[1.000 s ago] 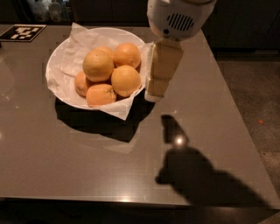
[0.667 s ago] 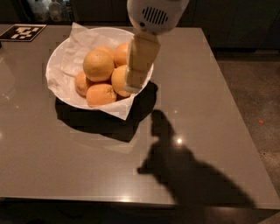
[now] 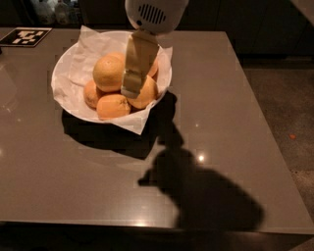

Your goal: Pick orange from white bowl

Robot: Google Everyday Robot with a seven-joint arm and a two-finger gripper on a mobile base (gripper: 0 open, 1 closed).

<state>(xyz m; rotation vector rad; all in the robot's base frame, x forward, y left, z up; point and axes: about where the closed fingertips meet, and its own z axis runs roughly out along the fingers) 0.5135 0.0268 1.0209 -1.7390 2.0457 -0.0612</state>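
Note:
The white bowl [image 3: 63, 93], lined with crinkled white paper, stands on the far left part of the grey table. It holds several oranges. The orange [image 3: 109, 72], the largest and palest, lies on top at the left of the pile. Smaller, deeper-coloured oranges lie at the front [image 3: 113, 106], at the left [image 3: 91, 94] and at the right [image 3: 146, 93]. My gripper [image 3: 130, 90] hangs down from the white wrist housing [image 3: 154, 13] above the bowl. Its tip is well above the oranges, in the view between the largest orange and the right-hand orange, partly hiding both.
A black-and-white marker tag [image 3: 24, 37] lies at the table's far left corner. The table's right edge [image 3: 267, 122] drops to a dark floor. Its front edge runs along the bottom of the view. The arm's shadow [image 3: 206, 196] lies across the table.
My gripper has moved left, from beside the bowl's right rim to over the bowl, and now hangs above the oranges, in the view next to the largest one.

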